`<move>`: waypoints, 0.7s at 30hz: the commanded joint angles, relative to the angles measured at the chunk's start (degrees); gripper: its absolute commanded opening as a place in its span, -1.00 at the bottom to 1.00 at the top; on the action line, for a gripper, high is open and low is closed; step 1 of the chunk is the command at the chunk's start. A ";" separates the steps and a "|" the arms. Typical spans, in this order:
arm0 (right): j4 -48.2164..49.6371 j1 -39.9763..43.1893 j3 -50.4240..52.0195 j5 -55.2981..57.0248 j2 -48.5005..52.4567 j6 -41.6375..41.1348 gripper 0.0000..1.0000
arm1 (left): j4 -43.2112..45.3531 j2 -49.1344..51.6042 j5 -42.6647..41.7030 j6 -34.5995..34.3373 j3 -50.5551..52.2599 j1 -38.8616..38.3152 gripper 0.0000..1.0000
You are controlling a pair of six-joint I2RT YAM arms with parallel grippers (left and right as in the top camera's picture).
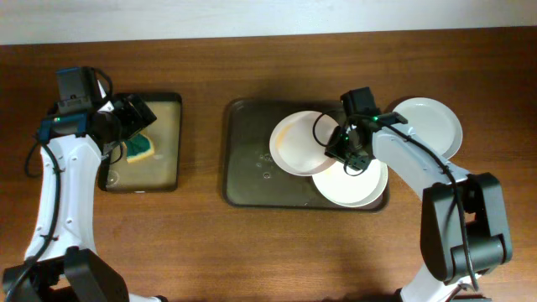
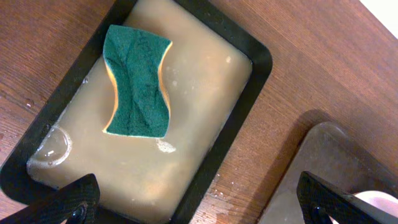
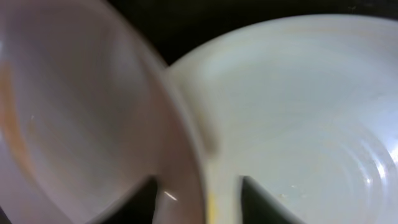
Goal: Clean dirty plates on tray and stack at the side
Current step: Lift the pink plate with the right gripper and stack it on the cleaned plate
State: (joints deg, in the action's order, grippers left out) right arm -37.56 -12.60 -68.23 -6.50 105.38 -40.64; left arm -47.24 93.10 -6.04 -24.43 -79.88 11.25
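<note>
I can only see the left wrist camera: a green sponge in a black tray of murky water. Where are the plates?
Observer: There are three round white plates. A yellow-smeared plate overlaps a second plate on the large dark rectangular tray. The third plate sits on the wooden table to the tray's right.
Operator: Is anything touching them?
Observer: The right tool is closing on the yellow-smeared plate's rim, and that plate is tilted over the second plate.

- The tray (image 1: pixel 243 168) carries two plates, the rear plate (image 1: pixel 294 143) overlapping the front plate (image 1: pixel 352 186).
- The right gripper (image 1: pixel 342 151) is at the rear plate's rim.
- The third plate (image 1: pixel 432 126) lies on the table (image 1: pixel 252 252), beside the tray.
</note>
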 commanded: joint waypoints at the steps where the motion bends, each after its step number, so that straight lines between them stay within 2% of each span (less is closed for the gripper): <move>1: 0.37 -0.90 -0.13 1.42 0.76 0.28 -0.92 | -0.33 0.11 -0.61 0.72 -0.37 0.02 0.99; 7: -8.11 -1.25 -10.01 2.73 0.68 12.22 -0.92 | -0.87 0.11 -0.61 0.72 -0.37 0.04 0.99; 10: -15.47 -3.17 -17.68 9.64 0.68 18.23 -0.92 | -0.87 0.11 -0.61 0.72 -0.37 0.00 0.99; 15: -22.40 -12.04 -27.23 32.33 0.68 27.71 -0.92 | -0.87 0.11 -0.61 0.72 -0.37 0.02 0.99; 17: -22.69 -18.64 -28.46 49.44 0.68 28.48 -0.92 | -0.87 0.11 -0.59 0.74 -0.37 0.00 0.99; 21: -22.38 -25.81 -28.46 64.13 0.68 35.34 -0.92 | -1.31 0.11 -0.57 0.74 -0.37 0.00 0.99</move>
State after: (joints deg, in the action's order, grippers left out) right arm -60.07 -33.80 -95.37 38.09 106.34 -12.38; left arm -48.23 93.12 -6.04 -24.45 -79.88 11.22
